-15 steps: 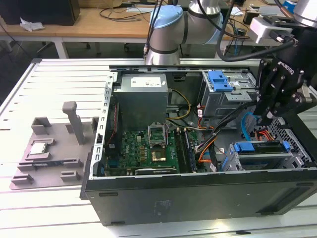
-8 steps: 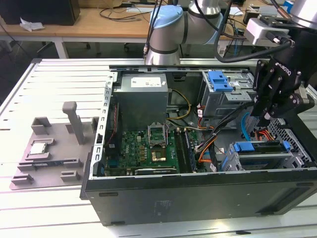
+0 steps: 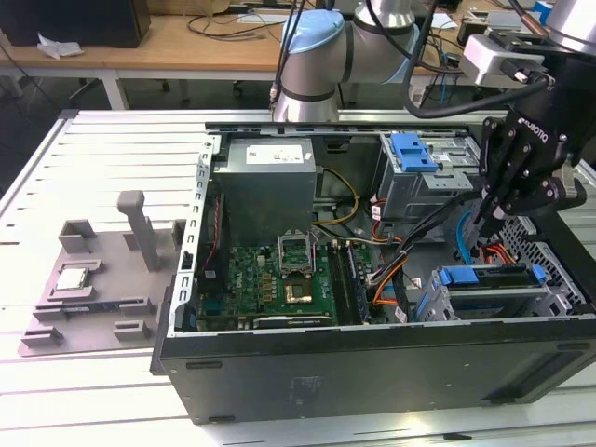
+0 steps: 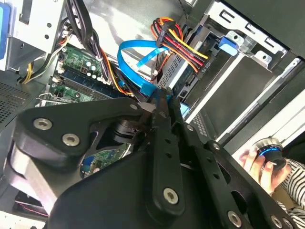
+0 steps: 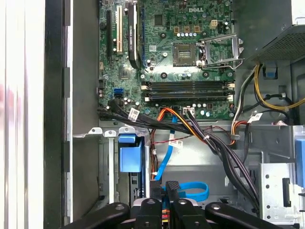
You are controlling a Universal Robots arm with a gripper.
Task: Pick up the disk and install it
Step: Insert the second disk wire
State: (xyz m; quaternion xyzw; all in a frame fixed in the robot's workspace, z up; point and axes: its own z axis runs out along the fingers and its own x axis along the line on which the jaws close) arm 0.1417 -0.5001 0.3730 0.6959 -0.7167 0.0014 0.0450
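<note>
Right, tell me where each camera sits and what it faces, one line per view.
Exterior view: off the arm, looking down into the open computer case, with the arm and tool above the drive bays.
First wrist view: on the arm, facing the motherboard; the tool shows.
Second wrist view: on the arm, looking along the tool at the cables; a person's hand shows.
Shared: both wrist views show the blue cable.

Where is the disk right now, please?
In the exterior view, the disk sits in the drive bay at the case's right end, directly below the gripper.
</note>
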